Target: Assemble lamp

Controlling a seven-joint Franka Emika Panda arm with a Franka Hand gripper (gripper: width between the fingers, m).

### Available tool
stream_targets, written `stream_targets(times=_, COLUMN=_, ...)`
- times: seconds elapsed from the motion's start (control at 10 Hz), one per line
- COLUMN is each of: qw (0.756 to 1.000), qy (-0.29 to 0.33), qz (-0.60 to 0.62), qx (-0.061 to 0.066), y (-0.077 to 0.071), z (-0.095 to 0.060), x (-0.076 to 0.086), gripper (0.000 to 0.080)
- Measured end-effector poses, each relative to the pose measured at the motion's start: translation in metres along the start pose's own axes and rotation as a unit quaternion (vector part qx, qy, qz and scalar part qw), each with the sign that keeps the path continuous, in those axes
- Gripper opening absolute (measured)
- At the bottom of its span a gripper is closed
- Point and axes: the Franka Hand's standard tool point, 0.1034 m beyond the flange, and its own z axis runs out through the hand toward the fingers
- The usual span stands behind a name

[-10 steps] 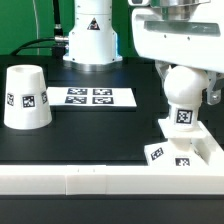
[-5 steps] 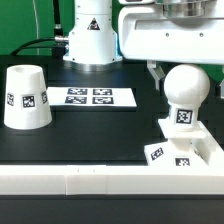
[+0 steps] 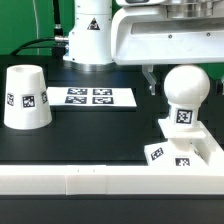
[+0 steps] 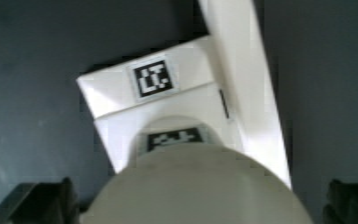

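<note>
The ball-shaped bulb (image 3: 185,92) stands upright on the flat square base (image 3: 196,152) at the exterior view's right, by the front rail. My gripper (image 3: 184,74) hangs over the bulb's top. A dark finger (image 3: 150,77) shows on each side of the ball. In the wrist view the bulb (image 4: 185,188) fills the space between the two fingers (image 4: 51,200), with a gap on each side, and the gripper (image 4: 202,208) is open. The base (image 4: 149,82) lies beyond it. The tapered shade (image 3: 25,97) stands mouth down at the exterior view's left.
The marker board (image 3: 92,97) lies flat at the back middle. The arm's white pedestal (image 3: 92,35) stands behind it. A white rail (image 3: 90,180) runs along the table's front edge and also shows in the wrist view (image 4: 247,90).
The gripper's white body has turned in place above the bulb. The bulb, base and shade have not moved.
</note>
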Motion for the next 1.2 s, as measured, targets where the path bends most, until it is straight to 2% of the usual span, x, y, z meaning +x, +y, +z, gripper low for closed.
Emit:
stream_targets(times=0.3, qw=0.987, qy=0.002, qz=-0.158, qx=-0.02, y=0.0008, z=-0.003, x=0.0027, gripper=0.0698)
stream_targets(times=0.6, qw=0.963, qy=0.003, qz=-0.269, qx=-0.032, y=-0.0023, z=-0.0031, x=0.0029, gripper=0.0698)
stream_targets(times=1.2, qw=0.897, qy=-0.004, qz=-0.442, qx=-0.032, y=0.002, z=-0.0023, x=0.0036, gripper=0.0698)
